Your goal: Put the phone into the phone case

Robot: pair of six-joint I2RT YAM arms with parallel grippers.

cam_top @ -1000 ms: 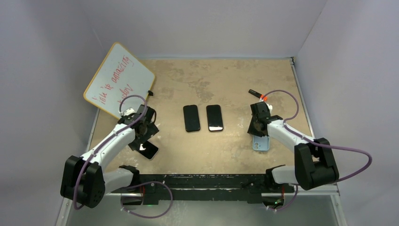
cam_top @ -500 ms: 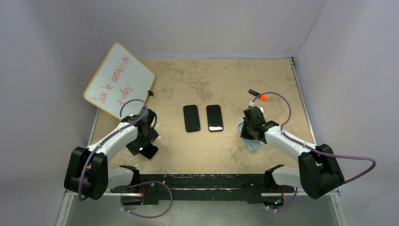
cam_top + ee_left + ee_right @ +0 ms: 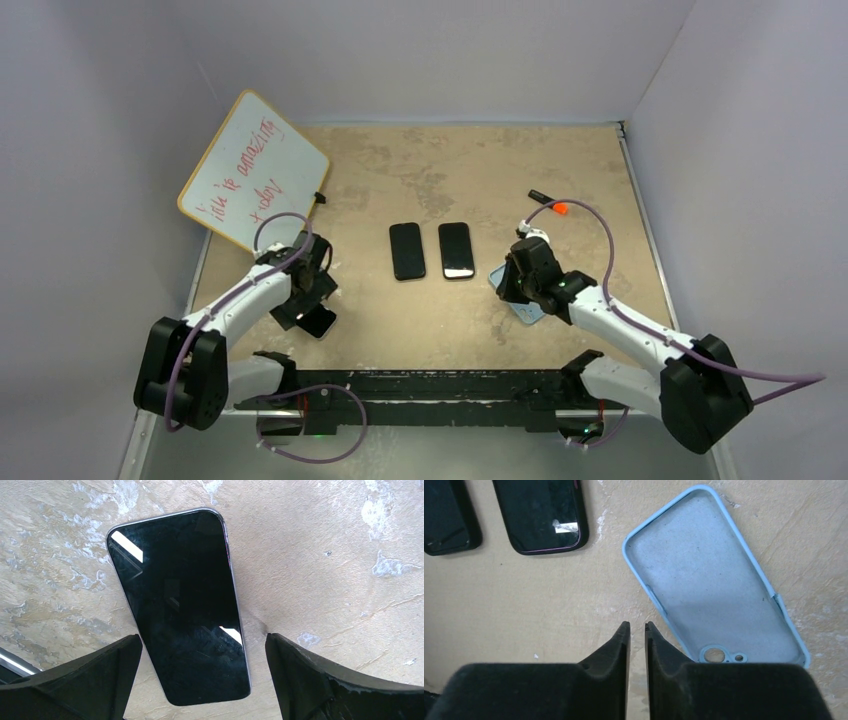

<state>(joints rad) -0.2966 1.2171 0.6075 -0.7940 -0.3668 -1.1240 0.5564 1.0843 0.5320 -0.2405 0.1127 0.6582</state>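
Observation:
A black phone (image 3: pixel 180 605) lies screen-up on the table at the near left, also seen in the top view (image 3: pixel 321 323). My left gripper (image 3: pixel 202 647) is open with a finger on each side of the phone's near end, not touching it; in the top view it hangs at the phone's left end (image 3: pixel 303 300). A light-blue phone case (image 3: pixel 714 590) lies hollow side up and tilted at the near right, partly hidden under the arm in the top view (image 3: pixel 527 312). My right gripper (image 3: pixel 637 627) is shut and empty, just left of the case's camera-hole end (image 3: pixel 520 283).
Two more black phones (image 3: pixel 407 251) (image 3: pixel 456 250) lie side by side mid-table; they also show at the top of the right wrist view (image 3: pixel 541 515). A whiteboard (image 3: pixel 253 170) leans at the back left. A marker with an orange cap (image 3: pixel 549 203) lies at the back right.
My right gripper has moved left toward the table's middle, and the blue case has shifted left and turned with it. My left gripper has barely moved over its phone.

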